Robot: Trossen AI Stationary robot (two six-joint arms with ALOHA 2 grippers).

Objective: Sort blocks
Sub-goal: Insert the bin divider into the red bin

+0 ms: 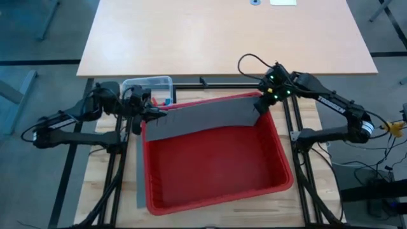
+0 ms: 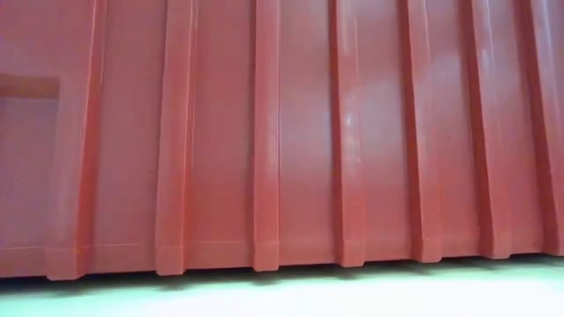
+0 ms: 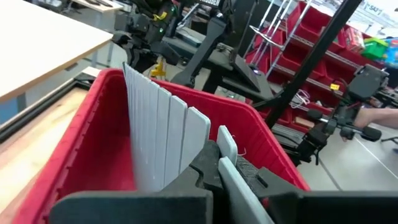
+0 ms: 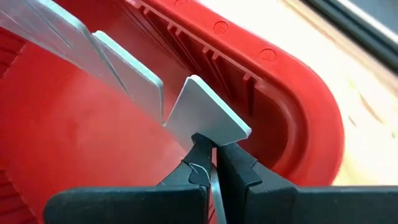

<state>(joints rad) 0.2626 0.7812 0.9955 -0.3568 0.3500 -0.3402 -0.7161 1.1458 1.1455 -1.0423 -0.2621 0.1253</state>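
Blocks [image 1: 166, 100], small red and blue pieces, in clear tub [image 1: 147, 84] by red bin's [image 1: 280, 152] far-left corner, left gripper [image 1: 154, 115] and right gripper [image 1: 262, 105] jaws clenched on grey divider panel [image 1: 203, 117] ends.

Both arms are dark, nearly black, built of slim tube-like links and blocky joints. The left arm [image 1: 70, 121] trails a thin black cable. The right arm [image 1: 331, 105] shows small green lights at its wrist, a white label band near its elbow, and a looping black cable. The fingers [image 4: 233, 165] are matt black with wedge-shaped tips.
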